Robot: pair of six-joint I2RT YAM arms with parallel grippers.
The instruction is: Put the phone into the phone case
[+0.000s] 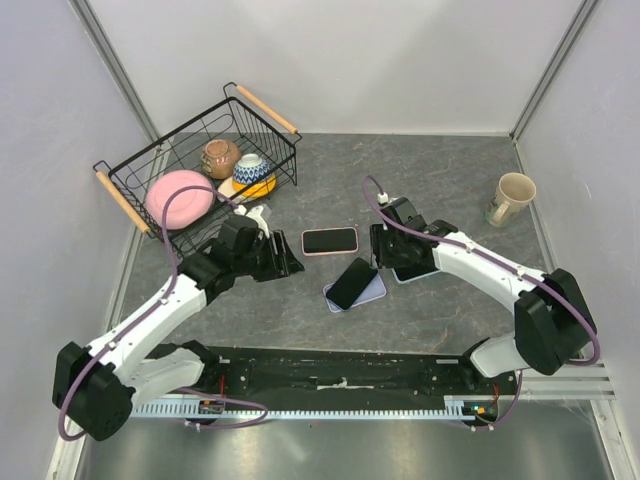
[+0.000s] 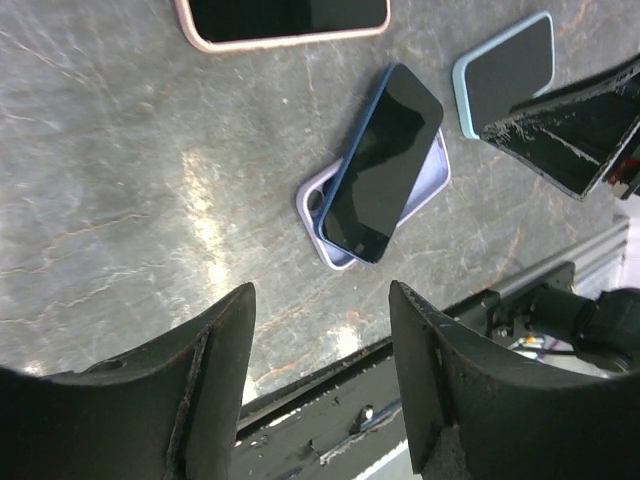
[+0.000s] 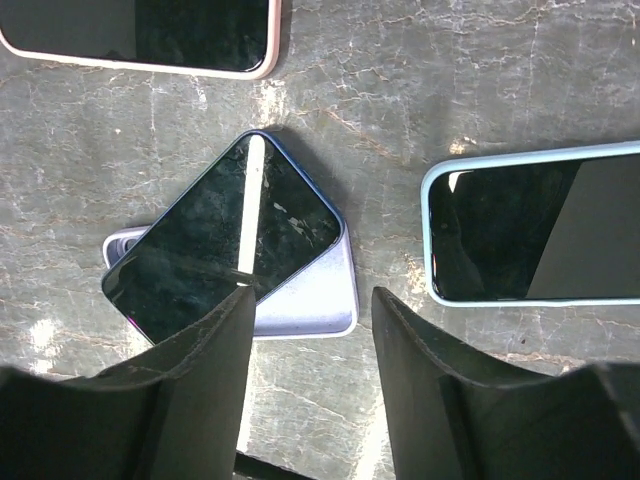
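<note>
Overhead view only: the wire basket (image 1: 165,143) sat back left. The left gripper (image 2: 320,295) hovered, fingers apart and empty, arm stretched inward. The wrist views showed more: the dark phone (image 2: 382,165) lay skewed across the lavender phone case (image 2: 433,178), not seated. The right gripper (image 3: 312,298) hung above them, jaws spread, arm bent inward.

Much of the lavender phone case (image 3: 318,300) is hidden beneath the dark phone (image 3: 225,235) at frame centre. The pink-cased phone (image 3: 140,35) is cropped at the top edge, and the blue-cased phone (image 3: 530,230) at the right edge.
</note>
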